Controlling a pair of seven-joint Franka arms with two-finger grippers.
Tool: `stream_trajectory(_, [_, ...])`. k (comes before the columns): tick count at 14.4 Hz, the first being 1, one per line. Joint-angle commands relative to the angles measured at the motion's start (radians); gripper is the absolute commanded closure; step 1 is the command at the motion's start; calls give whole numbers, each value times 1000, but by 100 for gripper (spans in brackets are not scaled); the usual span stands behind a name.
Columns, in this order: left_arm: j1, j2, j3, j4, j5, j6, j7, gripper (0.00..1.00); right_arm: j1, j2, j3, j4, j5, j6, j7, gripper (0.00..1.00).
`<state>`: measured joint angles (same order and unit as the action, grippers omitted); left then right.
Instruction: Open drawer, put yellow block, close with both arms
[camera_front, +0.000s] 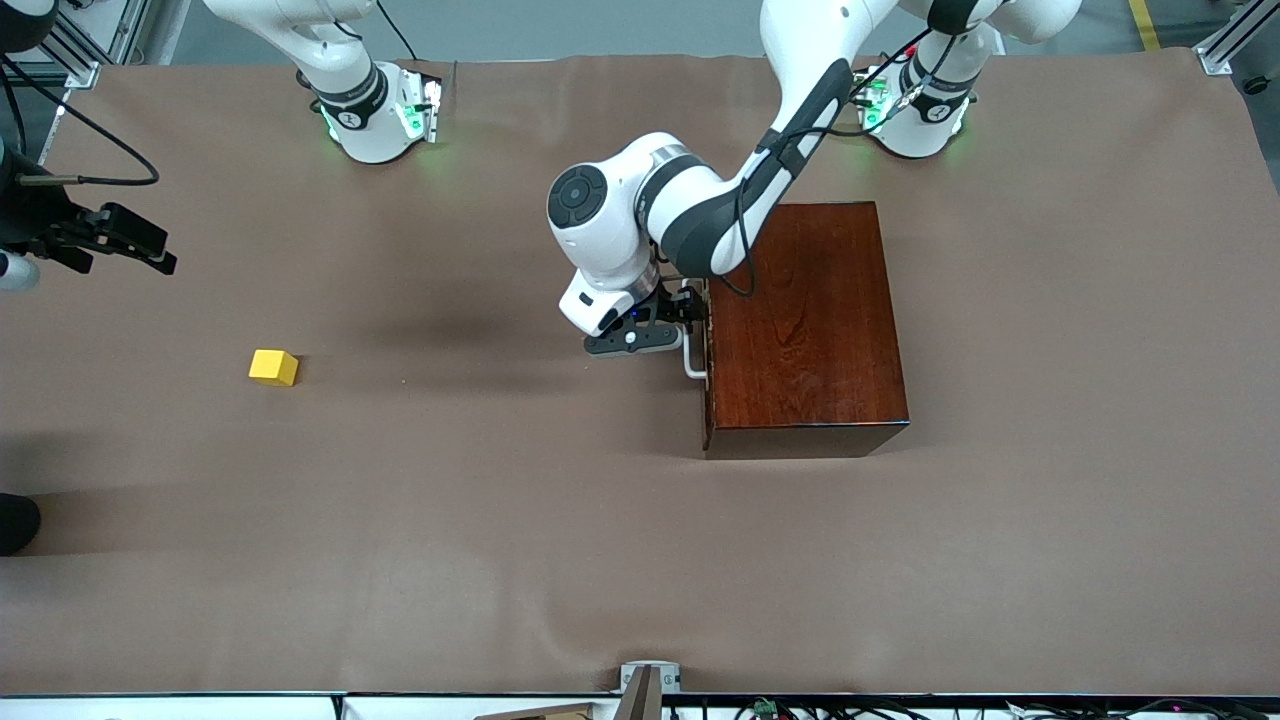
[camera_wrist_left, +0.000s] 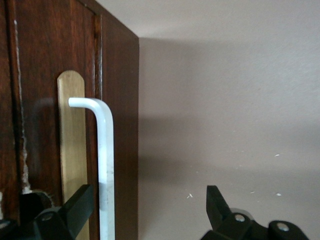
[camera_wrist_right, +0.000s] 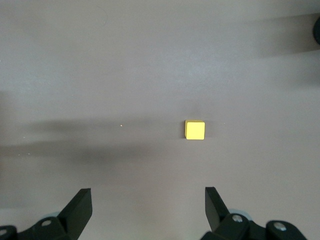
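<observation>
The dark reddish-brown wooden box (camera_front: 805, 330) stands toward the left arm's end of the table, with its drawer (camera_wrist_left: 45, 125) pushed fully in. The white bar handle (camera_front: 692, 365) is on the drawer front, which faces the right arm's end. My left gripper (camera_front: 688, 308) is open at that front. In the left wrist view the handle (camera_wrist_left: 105, 165) runs between the left gripper's (camera_wrist_left: 148, 195) spread fingers, close to one of them. The yellow block (camera_front: 273, 367) lies alone on the cloth toward the right arm's end. My right gripper (camera_front: 140, 245) hovers open and empty, and the right wrist view shows the block (camera_wrist_right: 194, 130) ahead of the gripper (camera_wrist_right: 148, 197).
A brown cloth (camera_front: 500, 540) covers the whole table. A small camera mount (camera_front: 648, 685) sits at the table edge nearest the front camera. A dark rounded object (camera_front: 15, 520) pokes in at the right arm's end.
</observation>
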<state>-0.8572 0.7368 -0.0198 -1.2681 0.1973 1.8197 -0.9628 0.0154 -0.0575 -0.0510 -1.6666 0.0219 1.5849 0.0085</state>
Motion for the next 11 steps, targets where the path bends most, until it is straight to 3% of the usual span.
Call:
stream_trajectory(1, [-6, 27, 1, 27, 19, -54, 13, 0, 6, 8, -4, 19, 1, -10, -1, 0])
stream_trajectory(11, [-8, 53, -6, 35, 17, 1, -1, 0, 6, 8, -4, 19, 1, -11, -1, 0])
